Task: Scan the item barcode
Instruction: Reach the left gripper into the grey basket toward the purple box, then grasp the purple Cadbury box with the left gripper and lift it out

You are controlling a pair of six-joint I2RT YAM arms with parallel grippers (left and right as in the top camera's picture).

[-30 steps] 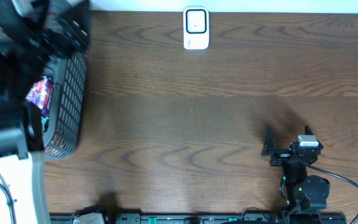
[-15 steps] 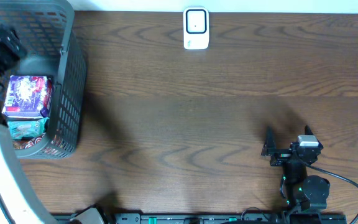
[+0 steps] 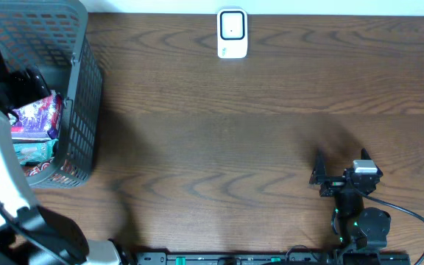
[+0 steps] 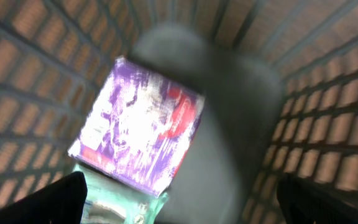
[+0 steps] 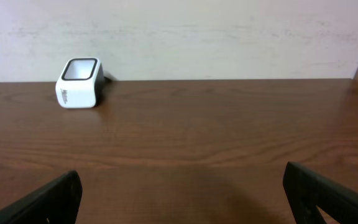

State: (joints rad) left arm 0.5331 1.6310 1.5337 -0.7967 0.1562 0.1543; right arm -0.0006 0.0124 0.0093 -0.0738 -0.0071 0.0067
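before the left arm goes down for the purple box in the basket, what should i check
1. Left gripper open, above the purple box: ok.
2. Box lies beside the teal packet in the basket, nothing over it: ok.
3. Where the box's barcode is: cannot tell, the wrist view is blurred.
4. Scanner stands at the table's far edge: ok.
5. Right gripper open, holding nothing, far from the basket: ok.
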